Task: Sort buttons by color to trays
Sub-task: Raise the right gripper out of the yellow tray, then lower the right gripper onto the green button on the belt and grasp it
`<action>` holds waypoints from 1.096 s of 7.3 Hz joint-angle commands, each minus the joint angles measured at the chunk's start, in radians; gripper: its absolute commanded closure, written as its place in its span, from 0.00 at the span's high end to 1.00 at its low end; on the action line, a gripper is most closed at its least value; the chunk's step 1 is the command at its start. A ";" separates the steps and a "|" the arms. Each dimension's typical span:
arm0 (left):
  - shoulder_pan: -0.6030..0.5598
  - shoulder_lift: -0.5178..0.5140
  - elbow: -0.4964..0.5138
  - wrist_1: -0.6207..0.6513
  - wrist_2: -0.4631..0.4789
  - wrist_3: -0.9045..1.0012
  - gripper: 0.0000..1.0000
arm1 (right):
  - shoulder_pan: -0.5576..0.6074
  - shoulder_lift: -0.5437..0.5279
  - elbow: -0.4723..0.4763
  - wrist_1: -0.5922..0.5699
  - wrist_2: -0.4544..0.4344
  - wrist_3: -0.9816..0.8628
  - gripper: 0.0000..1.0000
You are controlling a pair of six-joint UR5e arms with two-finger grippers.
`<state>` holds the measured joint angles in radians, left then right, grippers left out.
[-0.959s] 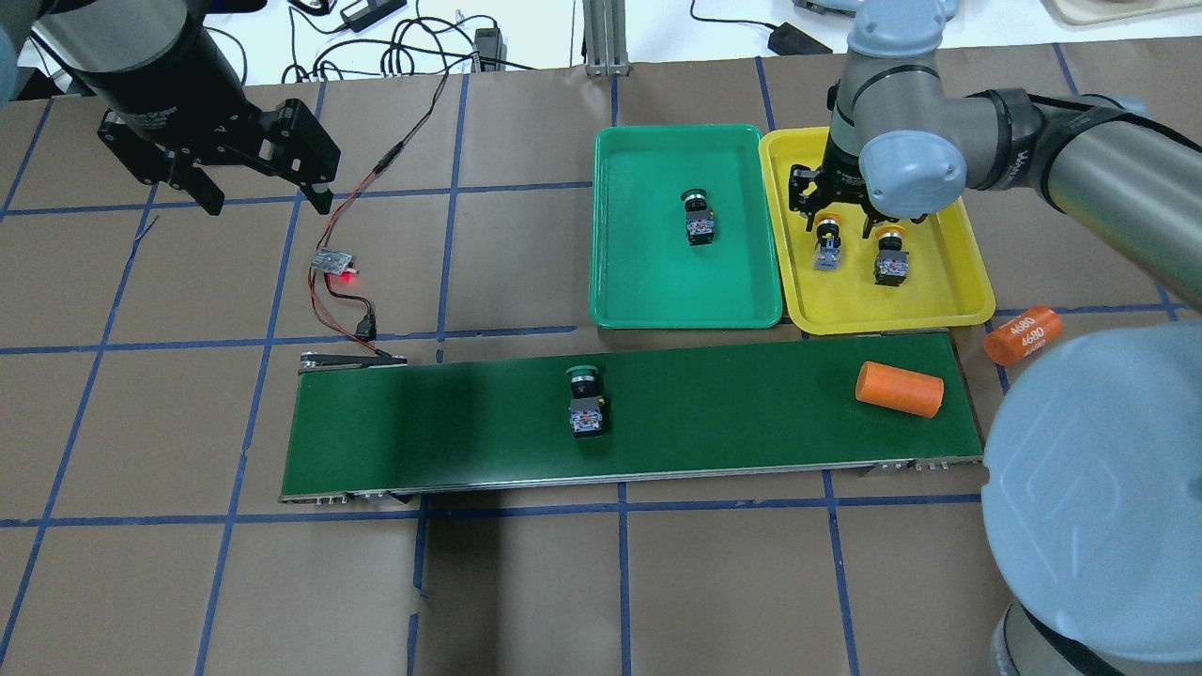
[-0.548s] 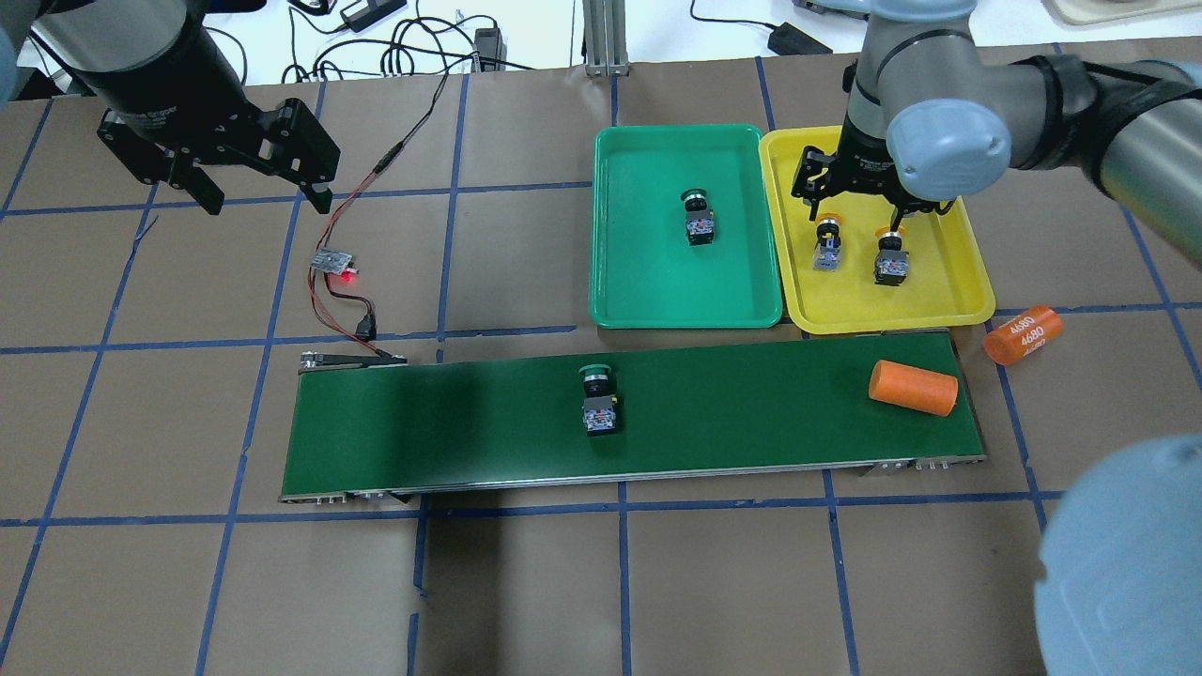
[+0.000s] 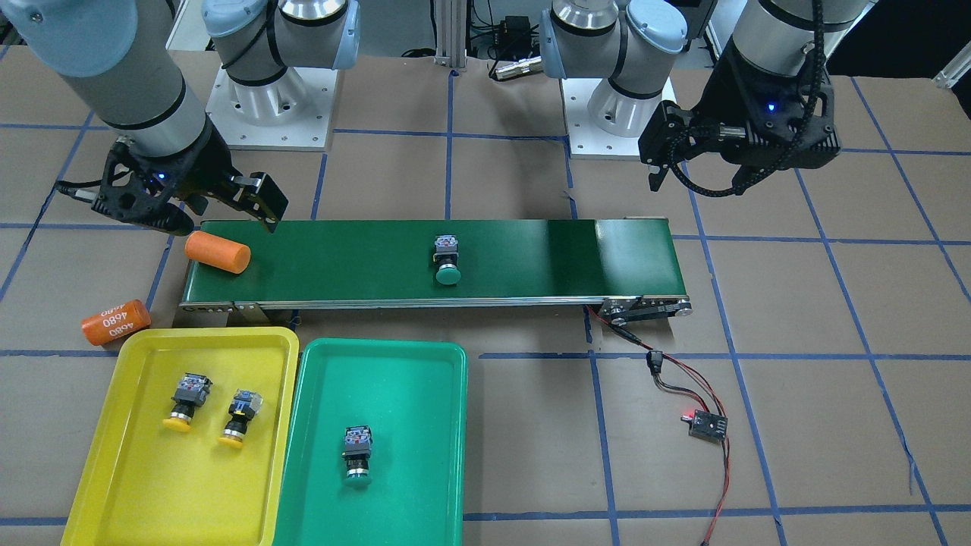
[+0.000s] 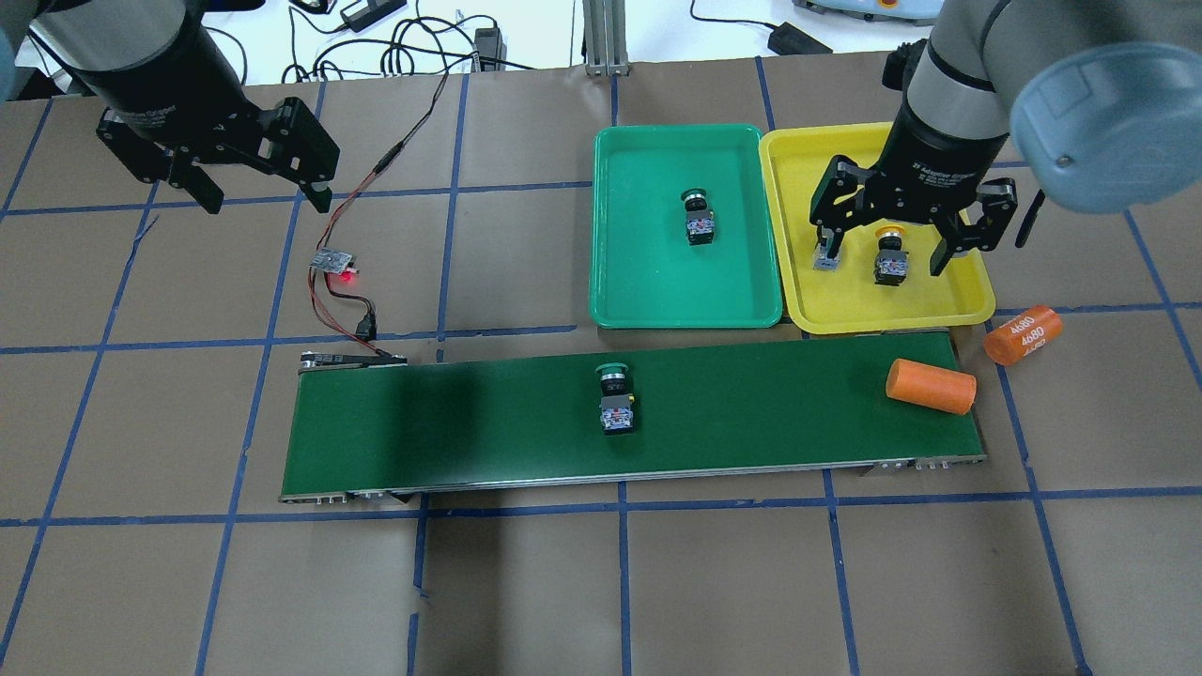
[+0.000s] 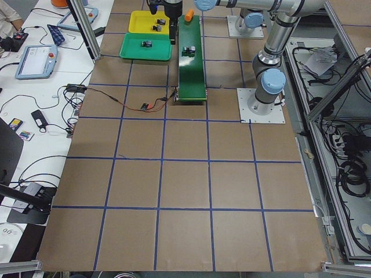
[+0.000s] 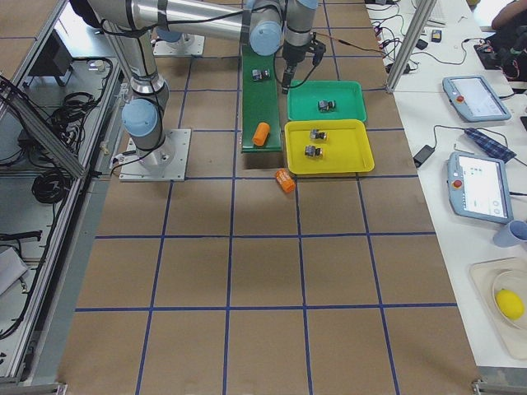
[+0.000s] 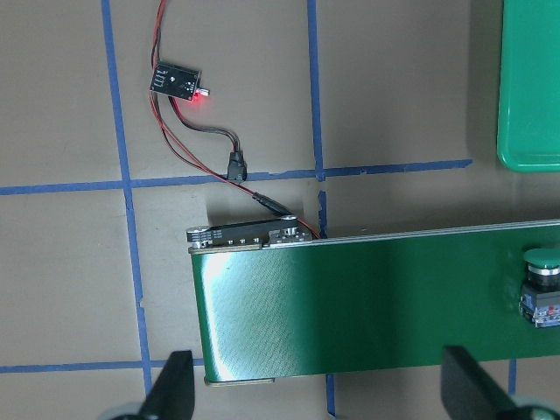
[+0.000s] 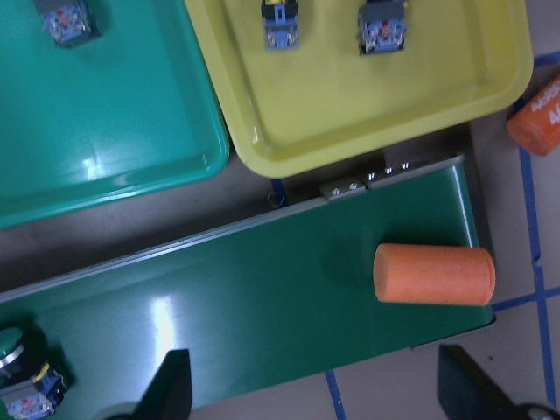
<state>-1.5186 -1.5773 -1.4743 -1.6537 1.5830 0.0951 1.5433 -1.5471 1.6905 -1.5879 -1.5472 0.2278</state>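
Well clear of right fingers (image 4: 943,252), yellow buttons (image 3: 186,394)

Two silver-grey arms, the right arm (image 4: 958,84) and left arm (image 3: 781,30), carry pale blue joint caps (image 4: 1089,103) and stand on white, screw-studded base plates (image 3: 235,129). The black right tool (image 4: 883,265) and left tool (image 4: 266,203) bear white lettering; a braided black cable (image 3: 713,191) loops at the left wrist.

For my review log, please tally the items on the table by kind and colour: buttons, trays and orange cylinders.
Yellow buttons: 2
Green buttons: 2
Trays: 2
Orange cylinders: 2
Total: 8
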 commanded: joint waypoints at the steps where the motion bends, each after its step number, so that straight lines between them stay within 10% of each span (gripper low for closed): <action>1: 0.000 0.000 0.000 0.000 0.000 -0.002 1.00 | 0.004 -0.033 0.072 -0.009 0.044 -0.001 1.00; 8: 0.000 0.000 0.000 0.000 0.000 -0.002 1.00 | 0.171 0.074 0.130 -0.248 0.052 0.024 1.00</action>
<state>-1.5186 -1.5769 -1.4742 -1.6535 1.5831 0.0948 1.6913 -1.5027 1.7941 -1.7580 -1.4991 0.2468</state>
